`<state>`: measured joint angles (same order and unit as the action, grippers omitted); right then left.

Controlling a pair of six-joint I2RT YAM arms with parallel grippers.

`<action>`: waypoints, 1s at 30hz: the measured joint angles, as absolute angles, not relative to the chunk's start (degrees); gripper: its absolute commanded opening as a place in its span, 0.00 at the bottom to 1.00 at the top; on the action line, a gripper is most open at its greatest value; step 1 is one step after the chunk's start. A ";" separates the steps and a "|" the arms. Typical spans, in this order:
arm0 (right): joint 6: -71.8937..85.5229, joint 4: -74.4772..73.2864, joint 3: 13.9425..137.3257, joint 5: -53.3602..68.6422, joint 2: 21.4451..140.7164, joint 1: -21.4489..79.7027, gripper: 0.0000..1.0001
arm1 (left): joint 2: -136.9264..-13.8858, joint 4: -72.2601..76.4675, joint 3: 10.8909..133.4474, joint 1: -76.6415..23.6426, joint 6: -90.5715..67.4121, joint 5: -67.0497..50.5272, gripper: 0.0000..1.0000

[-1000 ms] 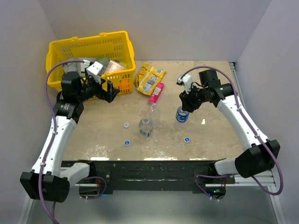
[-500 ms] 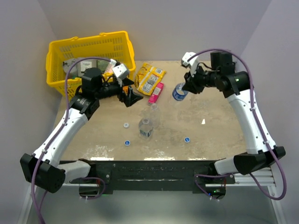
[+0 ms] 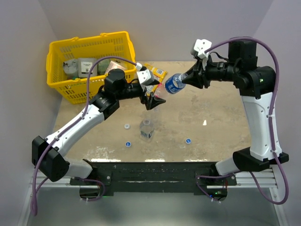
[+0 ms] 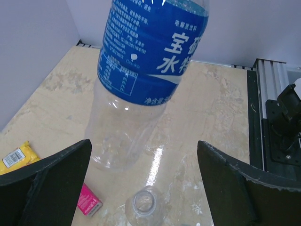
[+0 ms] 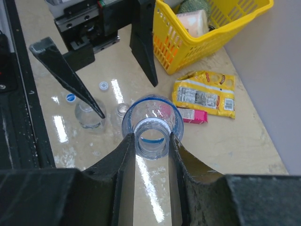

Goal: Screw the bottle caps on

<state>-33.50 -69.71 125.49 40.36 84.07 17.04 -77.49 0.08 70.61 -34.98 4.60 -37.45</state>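
Note:
My right gripper (image 3: 192, 80) is shut on the neck of the blue-labelled bottle (image 3: 174, 84) and holds it in the air, lying nearly level with its base toward the left arm. Its open mouth sits between my right gripper's (image 5: 151, 141) jaws. My left gripper (image 3: 153, 100) stands wide open just below and in front of that bottle's base (image 4: 117, 141). Two clear uncapped bottles (image 3: 146, 129) (image 4: 143, 202) stand on the table. A whitish cap (image 3: 127, 126) and two blue caps (image 3: 128, 143) (image 3: 188, 141) lie loose nearby.
A yellow basket (image 3: 113, 35) with packets inside stands at the back left. A yellow snack packet (image 5: 202, 94) and a pink one (image 5: 193, 115) lie beside it, behind the left gripper. White walls close in the table on three sides.
The right arm has lifted the blue-labelled bottle off the table and carried it high up, tipping it level. The left arm has swung from the basket toward the centre, staying open.

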 measured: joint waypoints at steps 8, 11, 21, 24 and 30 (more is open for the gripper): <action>-30.98 -71.68 128.38 45.67 86.74 18.74 0.00 | -78.81 1.63 71.18 -35.42 7.33 -37.26 1.00; -29.98 -71.35 129.40 46.44 87.77 20.80 0.00 | -78.98 1.37 71.18 -35.53 8.38 -37.82 1.00; -29.23 -69.36 131.09 45.56 90.11 26.74 0.00 | -78.94 -0.32 71.16 -36.40 11.20 -39.38 0.91; -28.69 -69.14 131.52 45.58 90.39 26.74 0.00 | -78.08 -0.40 70.61 -36.40 11.70 -38.98 0.93; -26.11 -67.83 131.52 46.54 90.39 27.00 0.00 | -74.83 -0.14 67.29 -36.40 11.55 -38.48 1.00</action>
